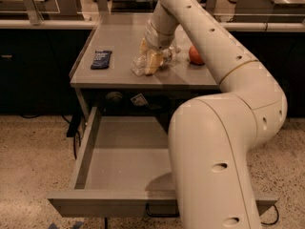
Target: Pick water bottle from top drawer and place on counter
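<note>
The water bottle (pixel 138 67) lies on its side on the grey counter (pixel 119 37), near the middle of its front half. My gripper (pixel 149 55) reaches down from the right, and its tan fingers (pixel 154 62) close around the bottle's middle. The bottle looks to be resting on the counter top. The top drawer (pixel 87 144) stands pulled out below the counter and its visible floor holds nothing. My arm's large white links hide the drawer's right side.
A dark blue packet (pixel 101 59) lies on the counter's left side. A red round fruit (pixel 195 55) sits to the right of the gripper. A pale ledge with glass panels (pixel 43 24) runs behind the counter. Speckled floor lies on both sides of the drawer.
</note>
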{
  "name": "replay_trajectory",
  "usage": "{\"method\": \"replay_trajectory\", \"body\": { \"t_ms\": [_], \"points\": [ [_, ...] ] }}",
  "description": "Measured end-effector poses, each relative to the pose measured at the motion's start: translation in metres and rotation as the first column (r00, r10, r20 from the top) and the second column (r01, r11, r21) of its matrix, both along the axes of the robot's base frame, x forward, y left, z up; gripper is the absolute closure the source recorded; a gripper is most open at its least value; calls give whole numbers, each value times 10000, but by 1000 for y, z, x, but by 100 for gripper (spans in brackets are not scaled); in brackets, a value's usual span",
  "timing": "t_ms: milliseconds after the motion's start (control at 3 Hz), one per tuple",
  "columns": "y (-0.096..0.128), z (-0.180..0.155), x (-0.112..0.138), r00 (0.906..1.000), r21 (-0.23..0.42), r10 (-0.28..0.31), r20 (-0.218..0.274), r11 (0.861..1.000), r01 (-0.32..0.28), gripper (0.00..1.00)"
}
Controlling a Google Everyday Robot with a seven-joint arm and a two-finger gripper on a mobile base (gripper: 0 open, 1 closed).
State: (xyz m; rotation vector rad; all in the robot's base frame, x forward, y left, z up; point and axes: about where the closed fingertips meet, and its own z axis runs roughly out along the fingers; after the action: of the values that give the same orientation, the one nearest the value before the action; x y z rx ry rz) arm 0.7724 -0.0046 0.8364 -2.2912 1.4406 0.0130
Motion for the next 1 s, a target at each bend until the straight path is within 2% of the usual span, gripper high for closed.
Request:
{"method": "replay_trajectory", "body": {
  "t_ms": [333,1000],
  "points": [
    [0,0,0,10000,0,0,0,10000,0,81],
    [0,0,0,10000,0,0,0,10000,0,34]
  ]
}}
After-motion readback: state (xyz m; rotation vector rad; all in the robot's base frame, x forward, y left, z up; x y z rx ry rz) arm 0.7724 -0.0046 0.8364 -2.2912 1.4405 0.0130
